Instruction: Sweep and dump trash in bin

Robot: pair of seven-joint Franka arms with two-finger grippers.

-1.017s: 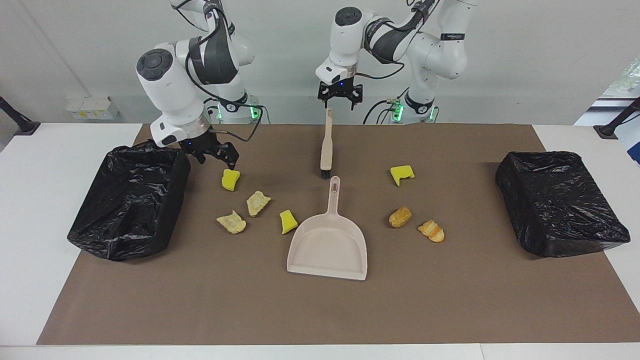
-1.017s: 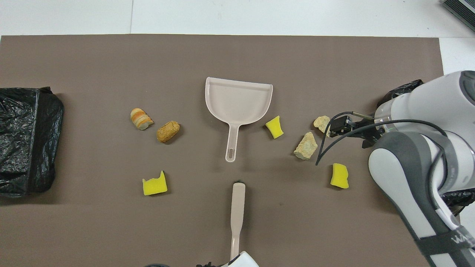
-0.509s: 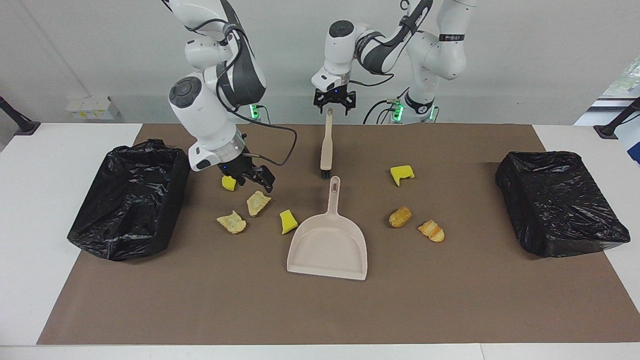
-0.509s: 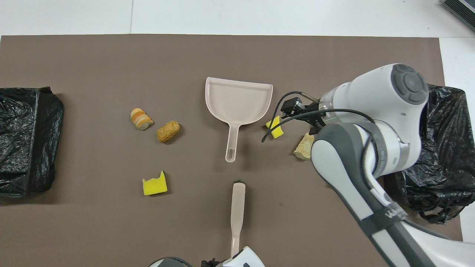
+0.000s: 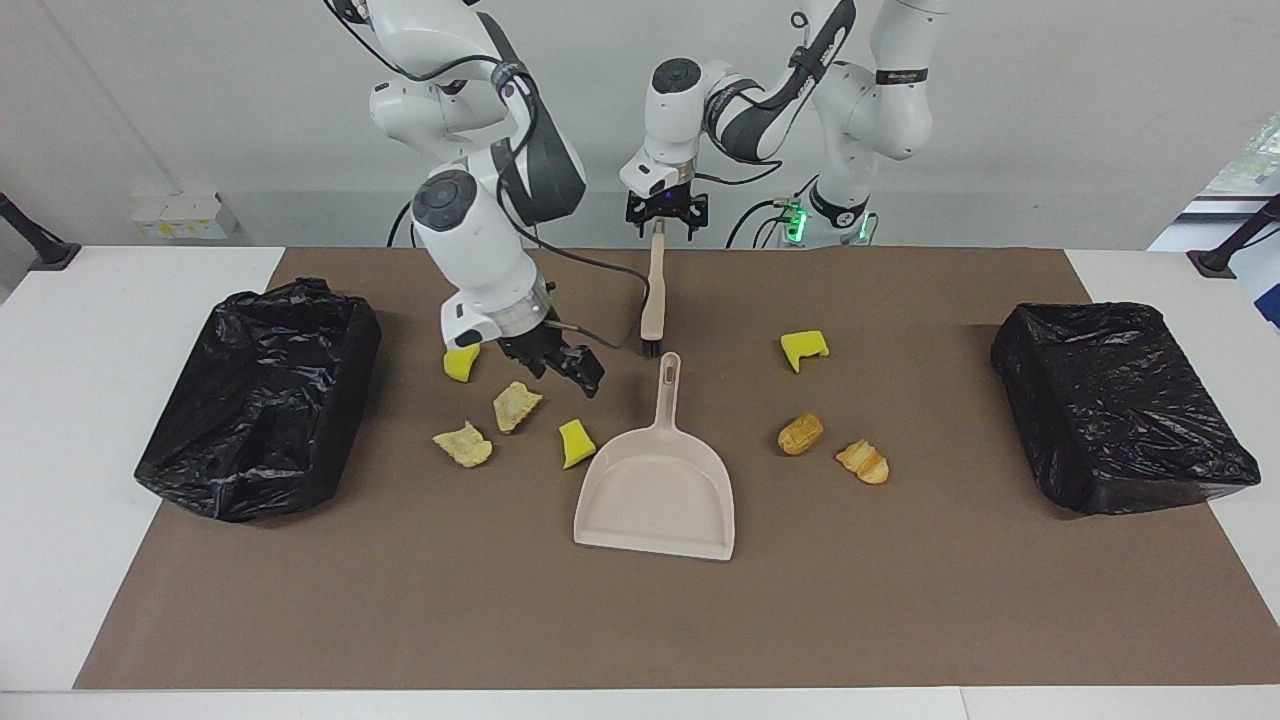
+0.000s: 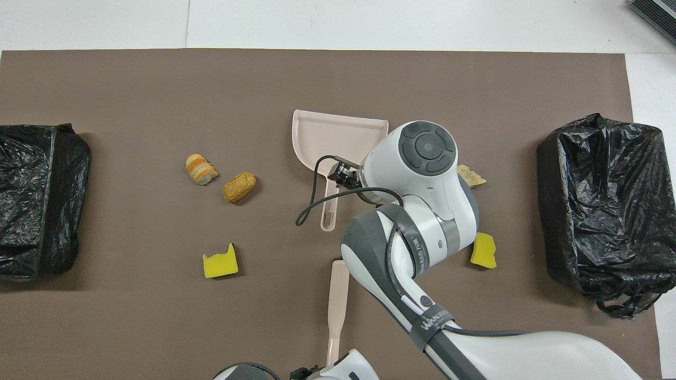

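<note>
Your right tool (image 5: 580,372) has swung away from the black-bagged bin (image 5: 260,400) and now hangs open and empty just beside the beige plastic dustpan (image 5: 655,500), near its handle. Seven scraps of trash (image 5: 516,405), yellow sponge and tan bread, still lie unswept on the tabletop at both ends of the dustpan. Your left tool (image 5: 665,215) has dropped onto the handle end of the beige brush (image 5: 652,300), nearer the robots than the dustpan. You cannot tell whether it grips. From overhead, the right arm hides part of the dustpan and some scraps.
</note>
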